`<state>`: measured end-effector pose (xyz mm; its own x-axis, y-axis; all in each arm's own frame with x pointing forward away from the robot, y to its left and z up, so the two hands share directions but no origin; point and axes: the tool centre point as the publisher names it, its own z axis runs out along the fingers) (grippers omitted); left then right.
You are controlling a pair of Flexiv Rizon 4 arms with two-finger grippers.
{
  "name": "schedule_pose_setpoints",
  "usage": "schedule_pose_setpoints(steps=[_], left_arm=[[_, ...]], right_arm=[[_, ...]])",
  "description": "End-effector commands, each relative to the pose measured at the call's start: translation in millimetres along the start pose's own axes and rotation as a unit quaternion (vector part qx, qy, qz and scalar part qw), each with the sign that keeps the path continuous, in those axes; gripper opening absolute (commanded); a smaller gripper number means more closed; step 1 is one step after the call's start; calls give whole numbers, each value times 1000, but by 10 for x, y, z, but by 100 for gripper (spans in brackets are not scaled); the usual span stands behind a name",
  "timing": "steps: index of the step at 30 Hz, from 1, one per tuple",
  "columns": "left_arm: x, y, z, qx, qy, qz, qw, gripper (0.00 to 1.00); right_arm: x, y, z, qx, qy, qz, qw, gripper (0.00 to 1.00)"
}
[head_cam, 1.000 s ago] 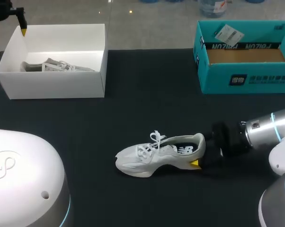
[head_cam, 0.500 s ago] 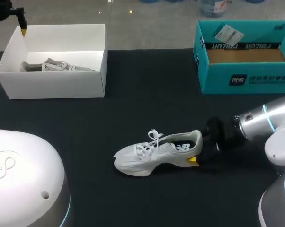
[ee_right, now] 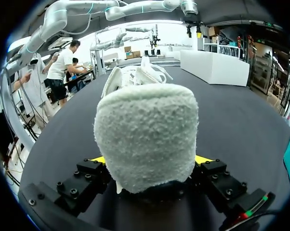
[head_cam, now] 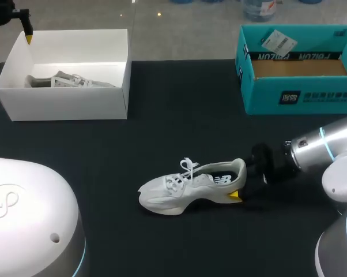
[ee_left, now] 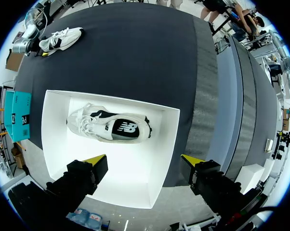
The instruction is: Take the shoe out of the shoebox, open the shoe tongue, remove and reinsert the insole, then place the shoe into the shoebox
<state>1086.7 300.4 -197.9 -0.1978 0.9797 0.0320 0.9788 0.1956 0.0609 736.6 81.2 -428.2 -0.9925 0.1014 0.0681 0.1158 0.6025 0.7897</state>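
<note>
The shoe (head_cam: 188, 187) sits on the table's (head_cam: 179, 115) near middle, heel clamped by the right gripper (ee_right: 151, 161), so opening the tongue looks next; that needs the left gripper (ee_left: 142, 161), hanging spread over the far-left white shoebox (head_cam: 70, 104) (a second shoe (ee_left: 111, 127) inside), brought across. In the right wrist view the heel blocks tongue and insole

Black table (head_cam: 179, 104) bears white shoebox (head_cam: 70, 104), teal box (head_cam: 300, 95), seemingly shoe (head_cam: 185, 187).

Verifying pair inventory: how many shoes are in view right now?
2. Loose shoe on the table, heel clamped in right gripper; boxed shoe inside white shoebox below left gripper. Teal box floor visible.
</note>
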Motion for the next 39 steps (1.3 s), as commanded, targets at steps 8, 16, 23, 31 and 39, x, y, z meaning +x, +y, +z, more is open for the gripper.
schedule_pose_setpoints(steps=[8, 16, 23, 31, 39], left_arm=[[3, -3, 1, -1, 1, 0, 1000, 100], [3, -3, 1, -1, 1, 0, 1000, 100], [3, -3, 1, -1, 1, 0, 1000, 100], [3, -3, 1, -1, 1, 0, 1000, 100], [3, -3, 1, -1, 1, 0, 1000, 100]], right_arm=[[-30, -16, 70, 2, -1, 0, 1000, 0], [99, 14, 71, -1, -22, 18, 1000, 0], [143, -30, 118, -1, -23, 22, 999, 0], [154, -53, 128, 1, -30, 30, 999, 0], [154, -53, 128, 1, -30, 30, 999, 0]])
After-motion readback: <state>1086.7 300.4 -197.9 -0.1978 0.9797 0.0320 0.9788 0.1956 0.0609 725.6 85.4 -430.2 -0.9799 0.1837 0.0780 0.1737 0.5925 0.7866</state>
